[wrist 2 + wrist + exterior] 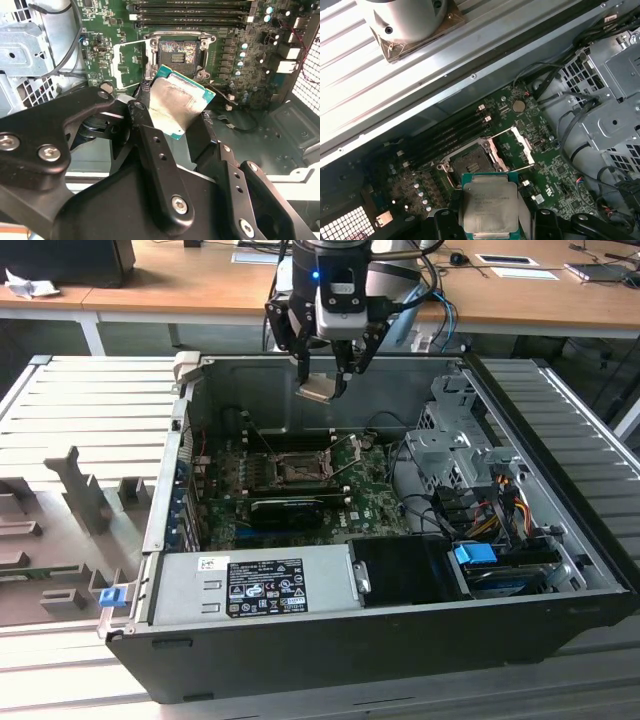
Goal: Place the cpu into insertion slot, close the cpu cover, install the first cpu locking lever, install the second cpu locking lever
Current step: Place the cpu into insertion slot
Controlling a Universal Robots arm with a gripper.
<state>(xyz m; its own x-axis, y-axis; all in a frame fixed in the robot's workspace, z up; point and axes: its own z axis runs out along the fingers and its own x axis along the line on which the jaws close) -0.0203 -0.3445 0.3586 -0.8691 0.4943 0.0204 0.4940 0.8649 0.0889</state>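
- Pale wooden desks (180, 285) run along the back of the room. In front of them, a grey ribbed metal table (90, 390) carries one computer case (350, 655), lying open side up.
- At the exterior view's left, grey fixture blocks (85, 500) stand on the table. One blue clip (111, 595) sits at the case's near corner.
- Inside the case, one grey power supply (265, 585) lies along the near wall. Behind it is one green motherboard (375, 502) carrying one long black card (285, 510).
- Mid-board is one insertion slot (290, 468), bare, its dark contact field uncovered in both wrist views (178, 51) (470, 161).
- One cpu cover (517, 147) (131, 62) stands swung up just beside the slot.
- One gripper (325, 375) hangs above the case, its two fingers (150, 145) closed onto the edges of one cpu (318, 390).
- The chip is tilted, silvery face showing (177, 102) (490, 205), clear of the board and apart from the slot.
- At the exterior view's right are one metal drive cage (450, 450) and one blue connector (475, 553) among the cables.
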